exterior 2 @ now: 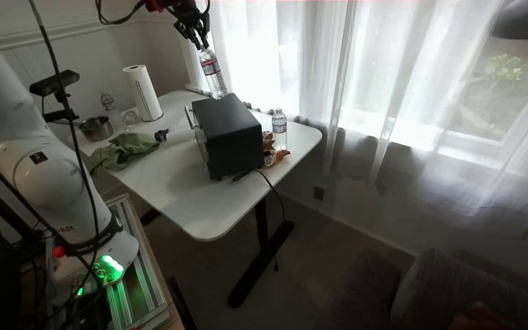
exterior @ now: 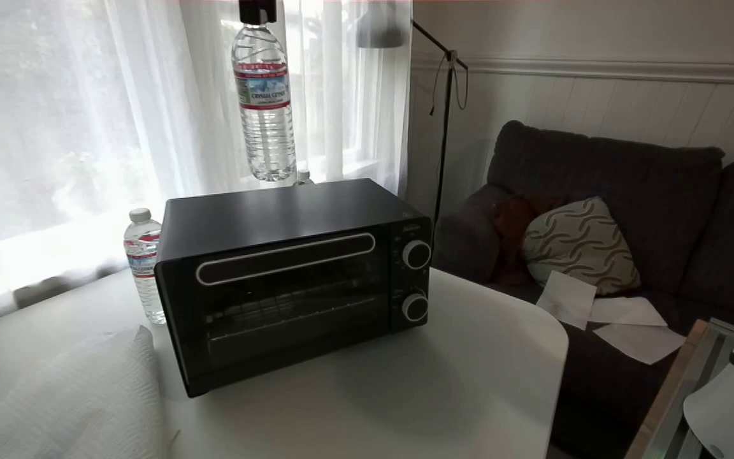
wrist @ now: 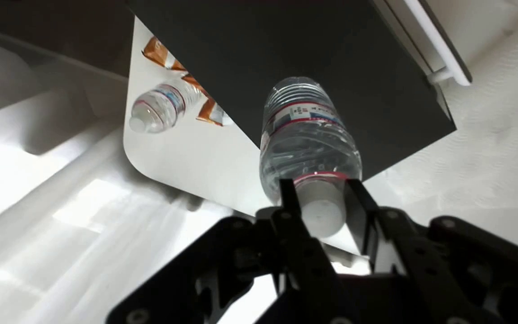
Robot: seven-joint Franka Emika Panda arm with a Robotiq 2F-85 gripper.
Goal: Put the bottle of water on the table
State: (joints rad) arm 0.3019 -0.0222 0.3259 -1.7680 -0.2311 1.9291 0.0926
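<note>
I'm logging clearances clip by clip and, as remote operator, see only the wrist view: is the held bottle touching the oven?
Observer: No; in an exterior view a pale strip shows between the bottle and the oven.
Operator: Does the oven's front carry any controls?
Observer: Yes, two round dials, one above the other, in an exterior view.
Operator: Does anything stand on the table outside my view?
Observer: Yes, a paper roll, upright, in an exterior view.

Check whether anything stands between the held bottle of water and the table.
Yes: the black toaster oven stands on the table, seemingly right below the bottle of water in the gripper, and would likely block a straight descent.
</note>
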